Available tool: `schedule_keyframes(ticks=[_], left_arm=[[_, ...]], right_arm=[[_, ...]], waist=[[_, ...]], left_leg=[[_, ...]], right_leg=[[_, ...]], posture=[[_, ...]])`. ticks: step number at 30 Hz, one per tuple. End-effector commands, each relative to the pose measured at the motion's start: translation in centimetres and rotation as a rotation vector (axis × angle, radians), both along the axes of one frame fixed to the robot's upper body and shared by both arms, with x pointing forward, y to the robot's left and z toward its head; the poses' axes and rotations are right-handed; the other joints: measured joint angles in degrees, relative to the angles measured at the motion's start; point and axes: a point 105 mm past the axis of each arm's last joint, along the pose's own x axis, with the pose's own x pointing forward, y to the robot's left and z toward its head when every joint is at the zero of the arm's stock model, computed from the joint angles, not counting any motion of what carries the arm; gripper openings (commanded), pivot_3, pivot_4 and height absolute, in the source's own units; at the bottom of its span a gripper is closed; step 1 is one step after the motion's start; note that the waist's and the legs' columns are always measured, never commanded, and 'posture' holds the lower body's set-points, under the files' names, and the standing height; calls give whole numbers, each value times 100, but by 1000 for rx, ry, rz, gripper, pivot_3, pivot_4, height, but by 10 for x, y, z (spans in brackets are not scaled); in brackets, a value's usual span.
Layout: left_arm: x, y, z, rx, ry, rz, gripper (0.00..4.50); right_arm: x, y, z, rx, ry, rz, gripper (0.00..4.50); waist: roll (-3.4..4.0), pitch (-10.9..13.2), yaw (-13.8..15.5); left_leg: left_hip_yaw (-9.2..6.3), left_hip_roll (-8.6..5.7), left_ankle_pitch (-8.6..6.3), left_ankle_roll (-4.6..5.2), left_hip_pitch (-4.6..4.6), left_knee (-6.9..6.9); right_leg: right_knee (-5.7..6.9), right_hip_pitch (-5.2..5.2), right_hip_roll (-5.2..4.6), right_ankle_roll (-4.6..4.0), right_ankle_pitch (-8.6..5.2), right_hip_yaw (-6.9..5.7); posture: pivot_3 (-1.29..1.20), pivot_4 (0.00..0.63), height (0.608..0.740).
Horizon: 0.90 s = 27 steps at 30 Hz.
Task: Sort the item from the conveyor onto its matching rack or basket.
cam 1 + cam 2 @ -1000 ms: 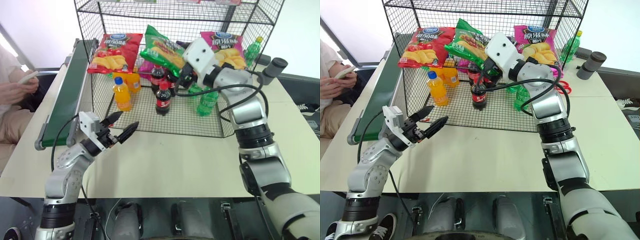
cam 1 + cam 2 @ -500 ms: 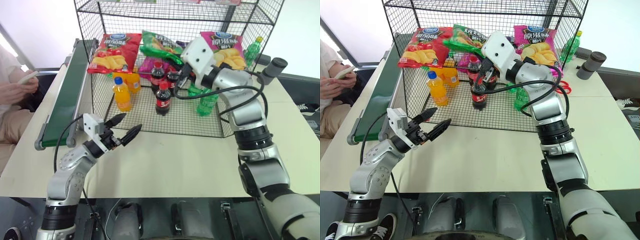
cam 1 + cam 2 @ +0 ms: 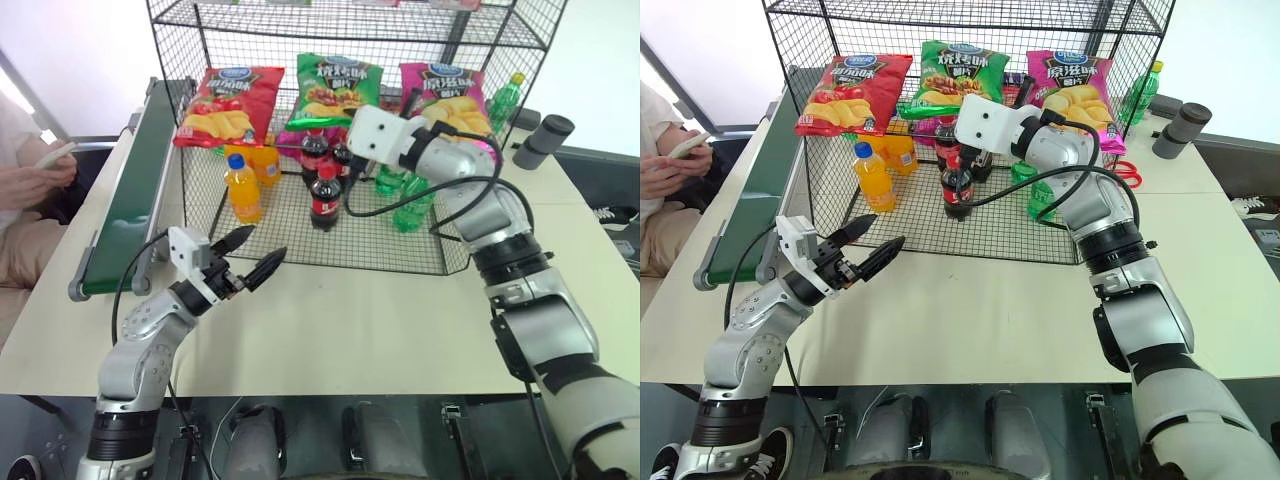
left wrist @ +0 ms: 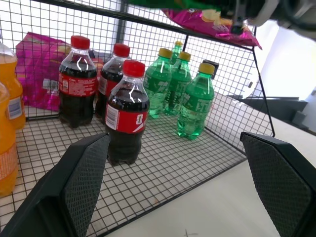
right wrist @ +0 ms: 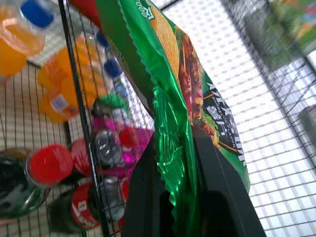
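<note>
Right gripper [image 5: 185,197] clamped on the lower edge of the green crisp bag [image 3: 332,93], fingers pinching the crinkled foil. Bag upright inside the black wire rack [image 3: 300,255], face outward, at 12 o'clock of the scene, between the red crisp bag [image 3: 228,104] at its 9 o'clock and the pink crisp bag [image 3: 447,96] at its 3 o'clock. Below the bags, on the rack's bottom tier: orange drink bottles [image 3: 244,187] toward 9 o'clock, cola bottles [image 3: 325,196] in the middle, green soda bottles [image 3: 414,203] toward 3 o'clock. Left gripper [image 3: 253,252] wide apart, holding nothing, hovering over the table [image 3: 330,330] just in front of the rack's front edge, pointing toward the bottles. Conveyor [image 3: 135,190] along the rack's 9 o'clock side, belt bare. Person's hand [image 3: 45,170] with a phone beyond the conveyor at 9 o'clock.
</note>
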Motion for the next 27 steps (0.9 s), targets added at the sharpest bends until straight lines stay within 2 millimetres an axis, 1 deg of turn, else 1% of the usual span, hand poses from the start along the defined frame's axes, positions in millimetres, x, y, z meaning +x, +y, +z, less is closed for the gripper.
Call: schedule_keyframes(ticks=[1,2,4,5,8,9,13,14,19,24,27], left_arm=[[-3,-3,14,-13,-53,-7,4500],[-3,-2,14,-13,-53,-4,4500],[-3,-1,14,-7,-53,2,4500],[-3,-1,13,-5,-53,3,4500],[-4,-3,12,-5,-49,-4,4500],[-4,-4,12,-4,-48,-6,4500],[-4,-5,12,-5,-47,-13,4500],[-4,-5,12,-6,-46,-14,4500],[-2,-5,12,-13,-44,-20,4500],[-2,-6,14,-6,-53,-24,4500],[-2,-6,14,-5,-52,-24,4500]], right_arm=[[-3,3,23,26,-75,25,81],[-2,2,23,38,-72,27,81],[-1,-3,26,70,-64,22,849],[-1,-4,27,74,-64,20,1074],[-3,-5,26,85,-43,37,2582],[-5,-4,26,97,-32,47,3003],[-15,2,32,209,69,140,3003],[-16,2,30,247,119,148,3003],[-20,2,32,363,215,187,3003],[-25,1,25,361,259,198,3003],[-36,4,24,354,275,240,3003]], waist=[[0,0,4],[1,0,6],[0,0,3],[0,0,3],[0,0,3],[0,0,3],[1,1,-1],[1,1,-2],[1,1,13],[1,1,19],[1,1,18]], left_leg=[[0,0,0,0,0,0],[0,0,0,0,-1,0],[0,-1,0,0,-1,0],[0,0,0,0,-1,0],[-1,0,0,0,-1,0],[-1,0,0,0,-1,0],[-1,1,0,0,-1,-1],[-2,2,0,0,-1,-1],[-3,4,0,0,0,0],[-2,1,-1,2,0,0],[-3,1,-1,2,0,0]], right_leg=[[-1,0,0,0,0,0],[-1,0,-1,0,0,0],[-1,0,-1,0,0,0],[-1,0,-1,0,0,0],[0,0,-2,0,0,0],[0,0,-1,0,0,0],[0,0,-1,0,0,0],[0,0,-1,0,0,0],[1,2,-2,0,0,-2],[-1,2,-4,0,0,-2],[0,2,-3,0,0,-2]], posture=[[0,150,740],[0,150,740],[0,150,740],[0,150,740],[0,150,740],[0,150,740],[0,150,740],[0,150,740],[0,150,740],[0,150,740],[0,150,740]])
